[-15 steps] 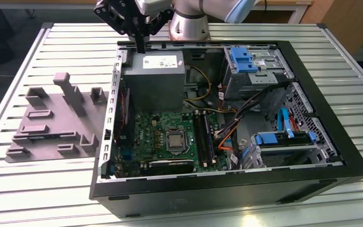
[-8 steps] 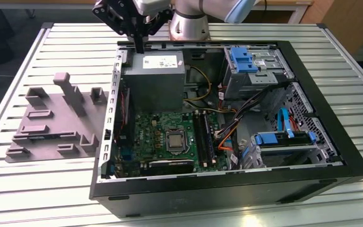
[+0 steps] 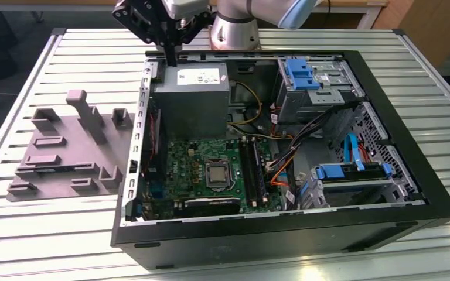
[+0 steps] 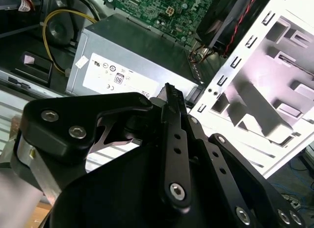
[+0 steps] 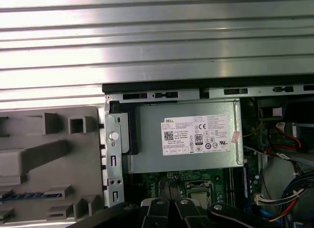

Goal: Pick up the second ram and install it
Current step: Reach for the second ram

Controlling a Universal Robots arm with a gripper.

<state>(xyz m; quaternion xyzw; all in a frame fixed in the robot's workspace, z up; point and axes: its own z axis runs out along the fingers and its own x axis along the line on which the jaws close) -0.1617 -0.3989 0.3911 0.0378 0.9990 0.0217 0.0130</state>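
Note:
My gripper (image 3: 171,61) hangs over the back edge of the open computer case (image 3: 412,202), just above the grey power supply (image 3: 190,93). Its fingers are shut together with nothing seen between them, and their tips (image 4: 169,93) point down at the power supply (image 4: 132,56). A narrow strip with a bluish row, apparently the second ram (image 5: 29,194), sits in the grey holder (image 5: 54,174) beside the case, well away from my gripper (image 5: 167,186). The long black memory slots (image 3: 252,172) run along the green motherboard (image 3: 194,164).
The grey holder block (image 3: 68,146) lies on the slatted metal table (image 3: 45,234) at the exterior view's left of the case. Inside the case are blue drive brackets (image 3: 302,73), orange and yellow cables (image 3: 280,167) and a processor socket (image 3: 218,174).

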